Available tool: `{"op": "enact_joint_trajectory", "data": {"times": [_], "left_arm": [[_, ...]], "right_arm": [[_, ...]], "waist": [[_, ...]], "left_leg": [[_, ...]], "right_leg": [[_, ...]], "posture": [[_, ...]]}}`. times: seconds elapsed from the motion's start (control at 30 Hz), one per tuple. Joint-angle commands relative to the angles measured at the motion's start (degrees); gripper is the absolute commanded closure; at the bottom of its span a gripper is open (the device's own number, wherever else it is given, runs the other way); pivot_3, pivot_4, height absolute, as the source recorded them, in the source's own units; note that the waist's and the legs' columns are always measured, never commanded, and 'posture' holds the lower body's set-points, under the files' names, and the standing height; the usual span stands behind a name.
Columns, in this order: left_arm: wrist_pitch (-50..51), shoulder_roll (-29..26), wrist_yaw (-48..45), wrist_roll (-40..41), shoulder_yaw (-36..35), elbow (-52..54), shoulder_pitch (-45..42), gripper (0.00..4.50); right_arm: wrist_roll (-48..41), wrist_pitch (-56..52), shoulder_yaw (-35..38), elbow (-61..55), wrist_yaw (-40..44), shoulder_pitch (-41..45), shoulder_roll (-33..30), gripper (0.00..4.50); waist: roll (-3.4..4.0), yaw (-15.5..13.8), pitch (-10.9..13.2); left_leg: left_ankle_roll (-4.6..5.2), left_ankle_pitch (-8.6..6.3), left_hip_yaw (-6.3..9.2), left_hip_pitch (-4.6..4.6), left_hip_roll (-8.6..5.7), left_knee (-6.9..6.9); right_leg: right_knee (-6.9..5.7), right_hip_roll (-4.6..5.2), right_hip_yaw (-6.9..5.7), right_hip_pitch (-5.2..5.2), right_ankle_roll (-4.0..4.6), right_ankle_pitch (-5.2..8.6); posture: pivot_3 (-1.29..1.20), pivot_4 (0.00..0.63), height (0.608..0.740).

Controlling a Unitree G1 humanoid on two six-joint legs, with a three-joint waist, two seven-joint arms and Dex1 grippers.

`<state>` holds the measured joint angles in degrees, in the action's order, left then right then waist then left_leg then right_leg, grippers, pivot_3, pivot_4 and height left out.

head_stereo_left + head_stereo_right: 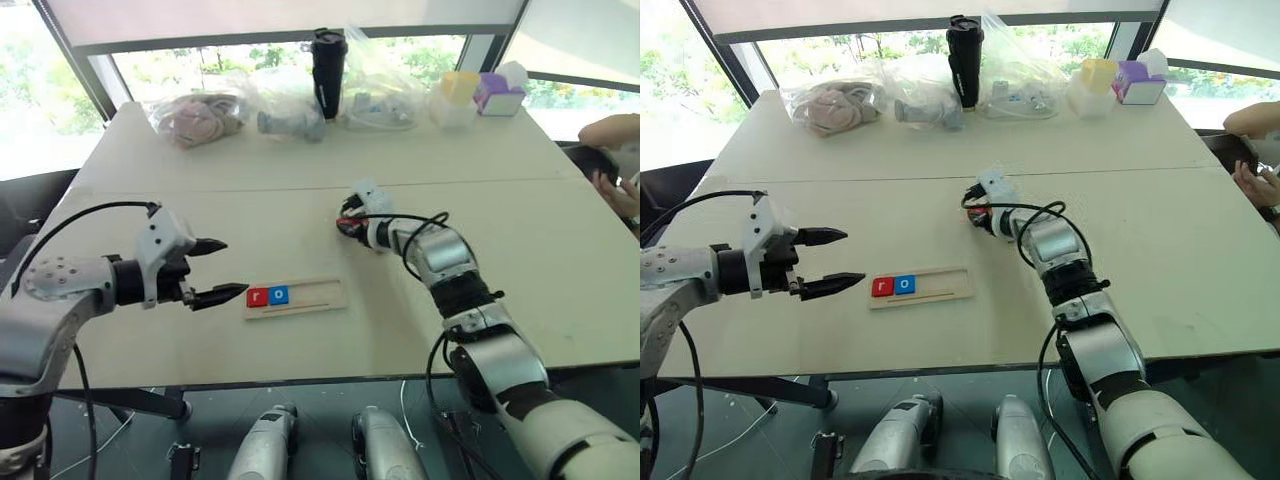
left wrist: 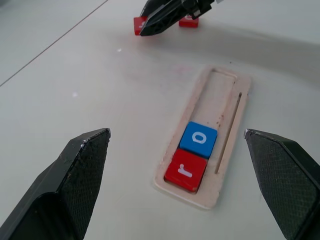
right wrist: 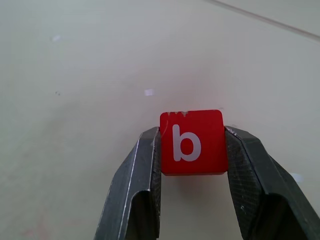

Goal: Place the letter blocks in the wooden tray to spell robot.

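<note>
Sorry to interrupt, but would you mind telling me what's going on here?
The robot is spelling "robot" with letter blocks. The wooden tray already holds a red r and a blue o at its left end. The right pincer is shut on a red b block farther back on the table, beside another red block. The left pincer hangs open left of the tray, holding nothing.

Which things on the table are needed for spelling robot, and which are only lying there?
Needed:
- wooden tray
- red r block and blue o block, in the tray
- red b block, gripped by the right gripper
- another red block on the table

Only lying there:
- black tumbler
- plastic bags
- purple tissue box
- yellow cup
</note>
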<state>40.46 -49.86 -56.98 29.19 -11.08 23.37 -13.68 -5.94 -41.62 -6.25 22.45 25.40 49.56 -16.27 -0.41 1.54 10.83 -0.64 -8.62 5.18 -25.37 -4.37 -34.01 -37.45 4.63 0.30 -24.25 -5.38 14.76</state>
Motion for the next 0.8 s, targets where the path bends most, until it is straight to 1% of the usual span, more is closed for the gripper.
{"op": "enact_joint_trajectory", "data": {"times": [0.03, 0.1, 0.2, 0.3, 0.37, 0.43, 0.57, 0.67, 0.8], "left_arm": [[0.29, 1.23, 0.61, 2.93, 0.29, 2.11, -1.45, 0.00], [0.85, 2.15, 0.98, 4.16, 0.76, 2.47, -1.98, 0.00], [1.06, 3.15, 1.60, 4.89, 2.03, 2.53, -2.58, 0.00], [0.80, 4.02, 1.52, 4.96, 3.84, 1.39, -3.75, 0.00], [0.19, 4.25, 1.07, 4.47, 5.03, -0.09, -4.85, 0.00], [-0.48, 4.20, 0.61, 4.07, 5.72, -1.28, -5.53, 0.00], [-2.73, 4.00, -0.17, 2.32, 7.23, -4.51, -6.84, 0.00], [-3.36, 3.76, -0.35, 1.94, 7.37, -5.35, -6.74, 0.00], [-3.51, 3.65, -0.18, 1.81, 7.32, -5.13, -6.06, 0.00]], "right_arm": [[-3.06, -8.02, 7.01, -19.69, -1.87, -4.17, -3.28, 3.33], [-4.95, -12.81, 10.60, -29.10, -3.87, -7.92, -3.21, 3.33], [-6.39, -23.33, 16.46, -39.97, -9.69, -11.95, 0.56, 3.33], [-4.45, -35.55, 20.82, -53.63, -16.30, -18.26, 6.56, 3.33], [-2.38, -41.50, 22.58, -59.95, -20.46, -21.92, 11.24, 3.33], [-1.06, -44.33, 22.81, -62.57, -22.92, -24.17, 14.37, 3.33], [0.72, -43.35, 21.46, -64.71, -26.34, -28.09, 18.09, 3.33], [1.67, -43.98, 20.84, -64.94, -27.84, -28.99, 19.10, 3.33], [1.96, -46.07, 19.42, -64.00, -28.33, -30.06, 18.91, 3.33]], "waist": [[0.00, -0.40, 0.00], [-0.02, -0.71, -0.01], [-0.02, -0.48, -0.01], [-0.01, -0.65, -0.03], [-0.01, -0.81, -0.03], [0.00, -0.78, -0.03], [0.00, -0.70, -0.03], [0.00, -0.52, -0.03], [0.00, -0.54, -0.03]], "left_leg": [[0.00, 0.00, -0.06, 0.00, 0.00, 0.01], [0.02, -0.01, -0.10, 0.00, 0.03, 0.07], [0.02, -0.01, -0.17, 0.03, 0.13, 0.07], [0.03, -0.01, -0.23, 0.06, 0.20, 0.05], [0.03, -0.01, -0.21, 0.05, 0.21, 0.05], [0.03, -0.01, -0.26, 0.03, 0.20, 0.01], [0.02, -0.01, -0.41, 0.05, 0.19, -0.04], [0.02, -0.01, -0.42, 0.04, 0.20, -0.01], [0.02, -0.01, -0.42, 0.04, 0.21, 0.05]], "right_leg": [[0.00, 0.00, 0.06, -0.03, 0.00, 0.00], [0.00, 0.07, 0.18, -0.06, 0.00, 0.00], [-0.01, 0.02, 0.26, -0.07, 0.02, 0.01], [-0.04, -0.02, 0.32, -0.09, 0.25, 0.08], [-0.05, -0.03, 0.33, -0.09, 0.27, 0.09], [-0.05, -0.03, 0.36, -0.11, 0.28, 0.09], [0.03, -0.02, 0.44, -0.10, 0.36, 0.06], [0.03, -0.02, 0.48, -0.15, 0.37, 0.06], [0.06, -0.02, 0.49, -0.16, 0.36, 0.06]], "posture": [[0.00, 0.150, 0.740], [0.00, 0.150, 0.740], [0.00, 0.150, 0.740], [0.00, 0.150, 0.740], [0.00, 0.150, 0.740], [0.00, 0.150, 0.740], [0.00, 0.150, 0.740], [0.00, 0.150, 0.740], [0.00, 0.150, 0.740]]}}
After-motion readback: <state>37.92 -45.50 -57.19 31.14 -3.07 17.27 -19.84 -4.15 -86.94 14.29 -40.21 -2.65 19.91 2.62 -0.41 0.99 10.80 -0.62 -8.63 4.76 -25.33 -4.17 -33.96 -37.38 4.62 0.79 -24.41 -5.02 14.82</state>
